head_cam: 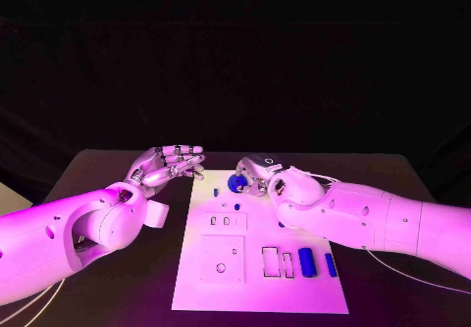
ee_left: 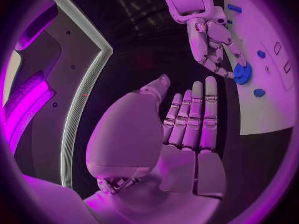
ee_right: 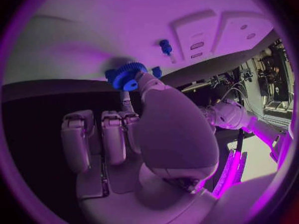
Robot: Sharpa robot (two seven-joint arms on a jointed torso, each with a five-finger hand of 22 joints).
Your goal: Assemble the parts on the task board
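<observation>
Head view, taken left to right, we list as follows. Left robot hand (head_cam: 167,165): raised just off the far left corner of the task board (head_cam: 257,300), fingers extended and apart, nothing in it; we judge it parked clear so that the other arm has room to work. Left wrist view confirms the left robot hand's fingers (ee_left: 195,115) straight and unloaded.

Blue gear (head_cam: 237,182): at the far end of the board, directly at the fingertips of the right robot hand (head_cam: 263,174). In the right wrist view the gear (ee_right: 127,75) sits against the tip of a finger (ee_right: 148,82); whether it is pinched or merely pressed down we cannot tell. We judge the hand is seating it on its post.

Small blue peg (ee_right: 166,47): standing on the board just left of the gear, away from the right robot hand.

Blue cylinder (head_cam: 307,261) and slimmer blue bar (head_cam: 331,265): lying on the board near the right forearm, beside two empty rectangular slots (head_cam: 271,262), seemingly awaiting insertion.

Table (head_cam: 98,177): black, carrying the board.
</observation>
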